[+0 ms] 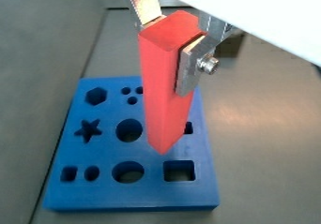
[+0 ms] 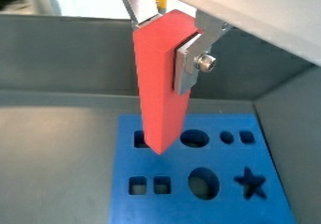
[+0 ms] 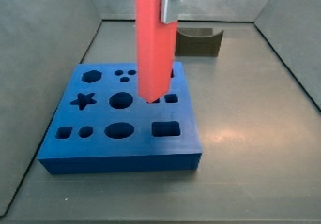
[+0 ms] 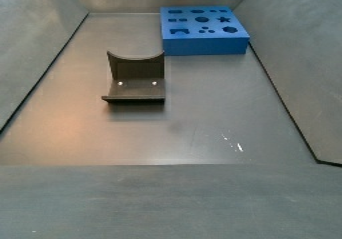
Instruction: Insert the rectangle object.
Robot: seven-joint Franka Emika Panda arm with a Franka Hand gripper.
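The rectangle object is a long red-pink bar that hangs upright, gripped near its top. It shows in both wrist views and in a side view. My gripper is shut on it, one silver finger flat on each side; it also shows in a wrist view. The bar's lower end is in the air above the top face of the blue block with shaped holes, beside a small dark hole that it partly hides. The end has not entered a hole. The blue block also appears in both side views.
The fixture, dark olive with a notch, stands on the grey floor away from the blue block; it also shows in a side view. Grey bin walls slope up around the floor.
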